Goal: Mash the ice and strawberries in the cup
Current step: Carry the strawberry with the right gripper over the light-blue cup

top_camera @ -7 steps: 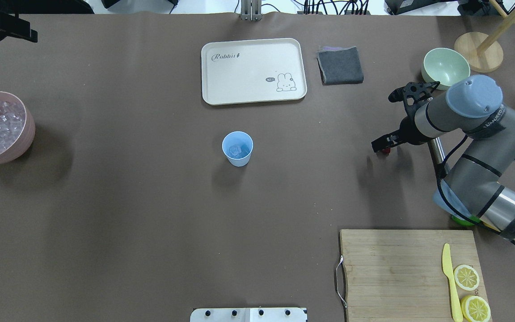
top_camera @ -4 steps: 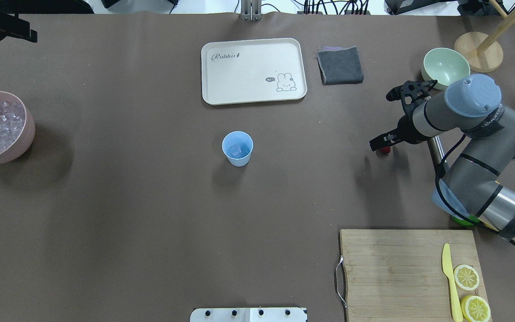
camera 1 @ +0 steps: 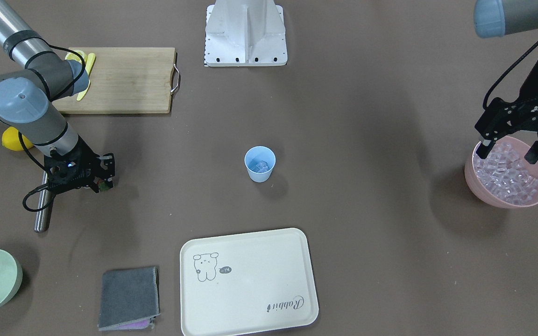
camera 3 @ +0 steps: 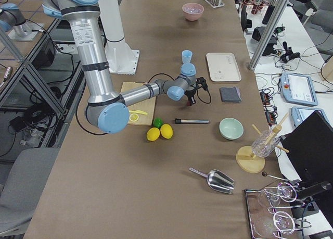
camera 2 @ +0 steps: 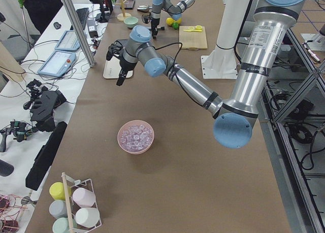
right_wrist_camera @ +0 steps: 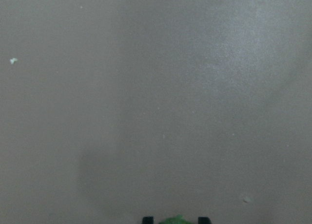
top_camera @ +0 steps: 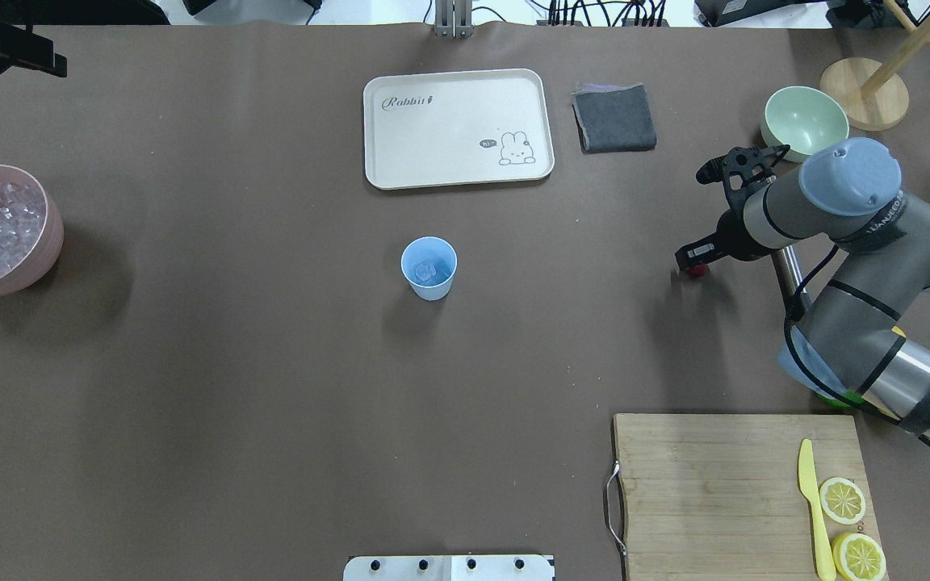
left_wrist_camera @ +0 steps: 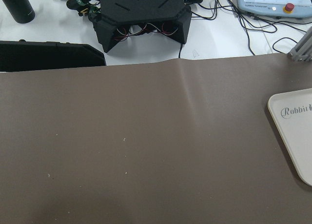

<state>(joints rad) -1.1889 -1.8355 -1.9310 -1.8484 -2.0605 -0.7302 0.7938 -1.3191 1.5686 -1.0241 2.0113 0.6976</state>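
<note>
While ice (camera 1: 262,165) sits in the cup (camera 1: 259,175) at the surface's (camera 1: 367,93) middle, your right end effector (camera 1: 103,183) seems pinched on the strawberry (camera 1: 106,187) near the right edge, left end effector (camera 1: 508,154) wide; dropping and mashing remain.

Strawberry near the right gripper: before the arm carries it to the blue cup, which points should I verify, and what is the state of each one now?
1. The strawberry sits between the fingers of the right gripper: ok, the right wrist view shows its green top between both tips.
2. The grip is firm: cannot tell.
3. The cup stands upright and holds ice: ok.
4. Nothing stands on the way to the cup: ok in the overhead view.
5. The left gripper is far from the cup: ok, it hangs open over the pink bowl.
6. The metal rod beside the right gripper is not touched: cannot tell.
</note>
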